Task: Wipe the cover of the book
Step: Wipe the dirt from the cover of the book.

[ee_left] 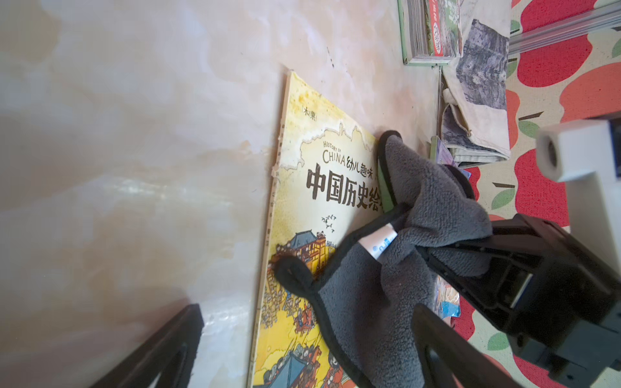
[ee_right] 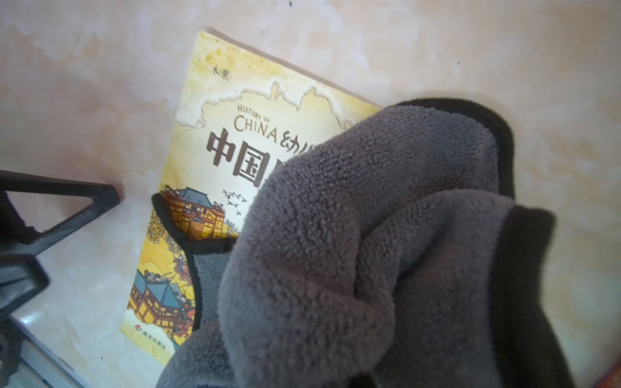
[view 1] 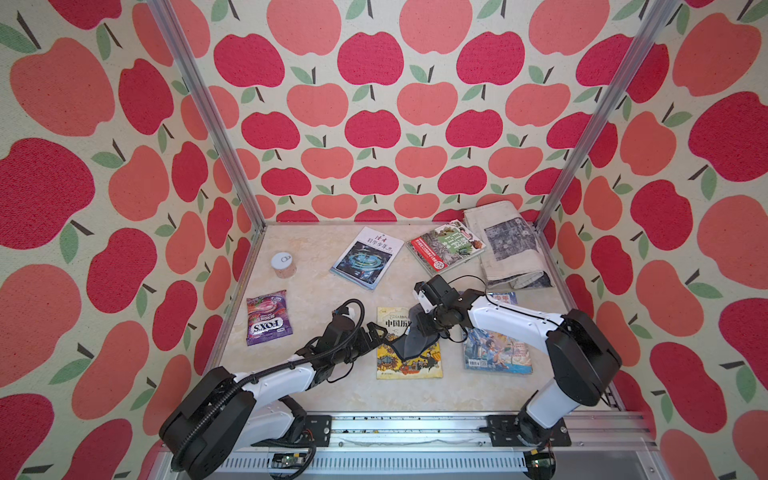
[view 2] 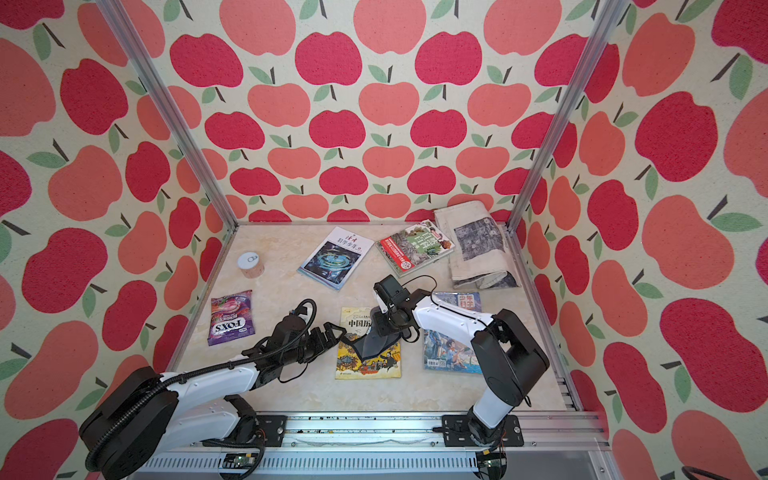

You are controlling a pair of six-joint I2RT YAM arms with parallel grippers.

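Observation:
The book (view 1: 409, 361) (view 2: 368, 363) has a yellow cover with "History of China" on it and lies flat near the table's front middle. A grey cloth (view 1: 413, 343) (view 2: 376, 343) with a black hem lies across the cover's middle and right, one corner reaching almost to its left edge. My right gripper (view 1: 420, 326) (view 2: 381, 326) comes down from above, shut on the cloth (ee_left: 386, 285). In the right wrist view the cloth (ee_right: 336, 235) hides its fingers. My left gripper (view 1: 375, 337) (view 2: 330, 334) (ee_left: 307, 352) stands open and holds nothing. It straddles the book's left edge, low over the table.
A blue comic book (view 1: 496, 351) lies under the right arm. At the back are a white-blue book (view 1: 368, 257), a red-green book (view 1: 444, 245) and a folded newspaper (view 1: 509, 245). A purple candy bag (view 1: 268, 318) and a small round tin (view 1: 283, 264) sit at the left.

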